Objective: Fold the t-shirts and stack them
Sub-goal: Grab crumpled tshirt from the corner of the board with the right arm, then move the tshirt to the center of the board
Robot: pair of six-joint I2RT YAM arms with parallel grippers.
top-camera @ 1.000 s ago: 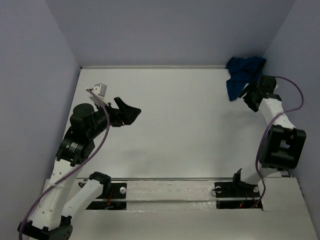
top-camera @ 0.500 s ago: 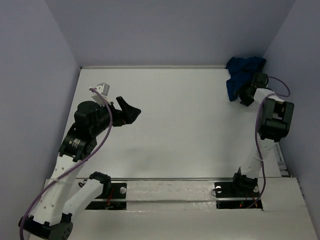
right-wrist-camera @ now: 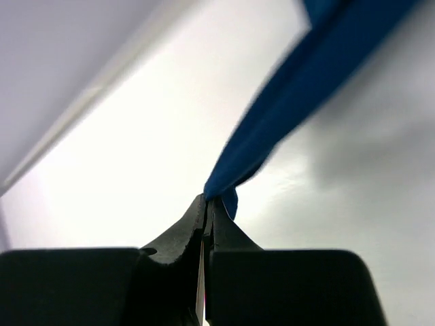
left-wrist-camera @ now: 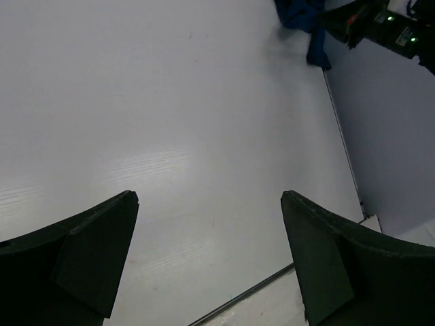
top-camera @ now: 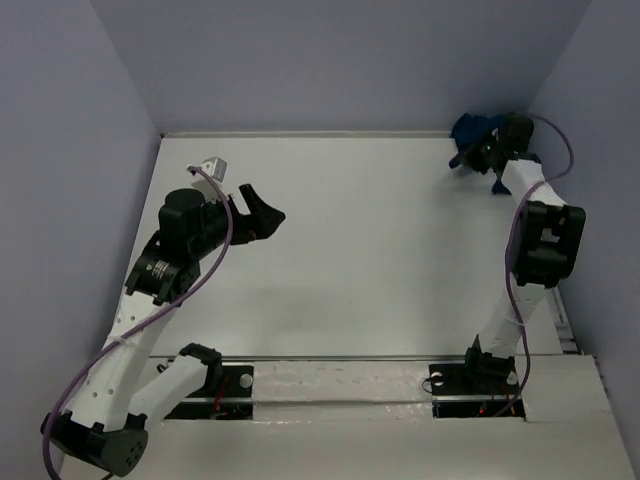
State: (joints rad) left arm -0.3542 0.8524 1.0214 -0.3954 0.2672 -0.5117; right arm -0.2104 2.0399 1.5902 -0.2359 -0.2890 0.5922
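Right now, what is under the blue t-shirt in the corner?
Only the white table shows around the t-shirt and beneath the strip pinched by the right end effector. Whatever the bunched cloth covers cannot be seen.

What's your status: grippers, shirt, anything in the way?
Right gripper shut on t-shirt edge. Left gripper open over table, holding nothing. Shirt bunched in far right corner, unfolded. No obstruction seen.
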